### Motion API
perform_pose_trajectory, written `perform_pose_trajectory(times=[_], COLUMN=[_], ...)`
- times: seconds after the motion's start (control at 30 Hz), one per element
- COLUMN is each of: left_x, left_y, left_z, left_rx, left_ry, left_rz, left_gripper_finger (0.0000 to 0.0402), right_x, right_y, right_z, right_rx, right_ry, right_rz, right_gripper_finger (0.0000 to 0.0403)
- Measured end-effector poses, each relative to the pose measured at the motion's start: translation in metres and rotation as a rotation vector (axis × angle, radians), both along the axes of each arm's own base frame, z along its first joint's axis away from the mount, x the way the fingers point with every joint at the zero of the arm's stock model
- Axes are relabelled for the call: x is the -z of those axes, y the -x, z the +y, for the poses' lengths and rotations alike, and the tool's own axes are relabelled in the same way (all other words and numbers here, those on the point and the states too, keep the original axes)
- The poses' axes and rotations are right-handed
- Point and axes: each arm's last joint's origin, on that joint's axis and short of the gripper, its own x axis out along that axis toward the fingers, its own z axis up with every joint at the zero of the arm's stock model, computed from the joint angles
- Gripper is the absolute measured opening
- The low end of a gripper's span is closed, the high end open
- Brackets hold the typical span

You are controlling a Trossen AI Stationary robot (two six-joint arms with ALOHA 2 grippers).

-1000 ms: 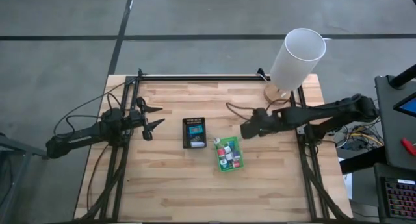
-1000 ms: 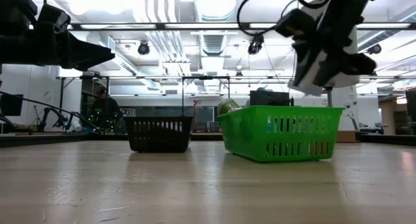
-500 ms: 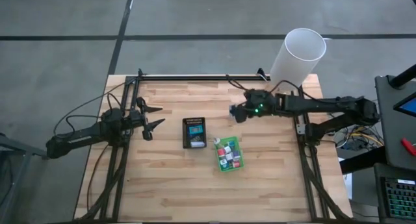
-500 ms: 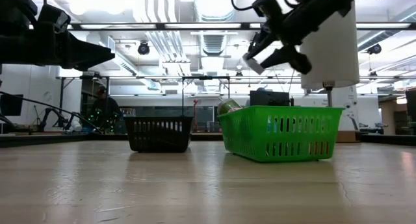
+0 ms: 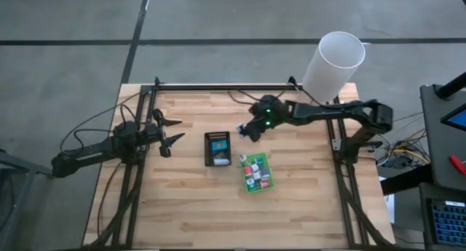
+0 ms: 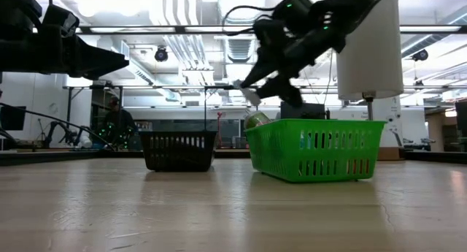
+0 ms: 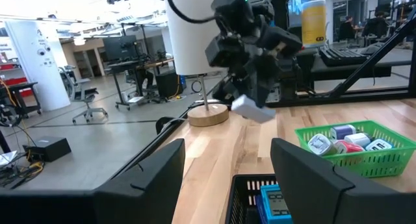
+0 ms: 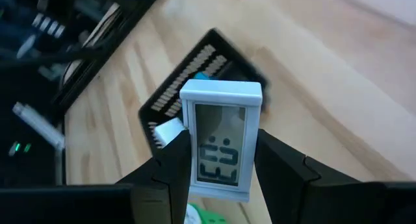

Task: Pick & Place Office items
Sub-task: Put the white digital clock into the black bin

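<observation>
The left end effector (image 5: 169,132) is held idle above the desk (image 5: 189,207) with its fingers spread apart, the black tray (image 5: 217,148) lying well off ahead of it. The right end effector (image 5: 247,131) is clamped on a small white clock-like item (image 8: 221,146), carried in the air just beyond the green tray (image 5: 255,172) of assorted items and near the black tray. The carry step seems in hand; a descent over the black tray and a release are judged to be called for next, the right arm being raised over the desk and sloping down to the gripper.
</observation>
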Motion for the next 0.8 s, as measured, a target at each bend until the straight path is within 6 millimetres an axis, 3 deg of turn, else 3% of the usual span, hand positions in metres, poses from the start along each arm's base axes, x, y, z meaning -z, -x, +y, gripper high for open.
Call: perform_pose_trajectory(times=[0.47, 0.8], left_x=[0.000, 0.000], left_y=[0.000, 0.000], left_z=[0.000, 0.000], left_rx=[0.000, 0.000], left_ry=[0.000, 0.000], left_rz=[0.000, 0.000], left_gripper_finger=[0.0234, 0.0234], right_x=[0.000, 0.024], right_y=[-0.069, -0.097], right_z=[-0.014, -0.015], right_rx=[-0.308, -0.443], right_ry=[-0.033, -0.182], right_rz=[-0.085, -0.046], right_gripper_finger=[0.0139, 0.0139])
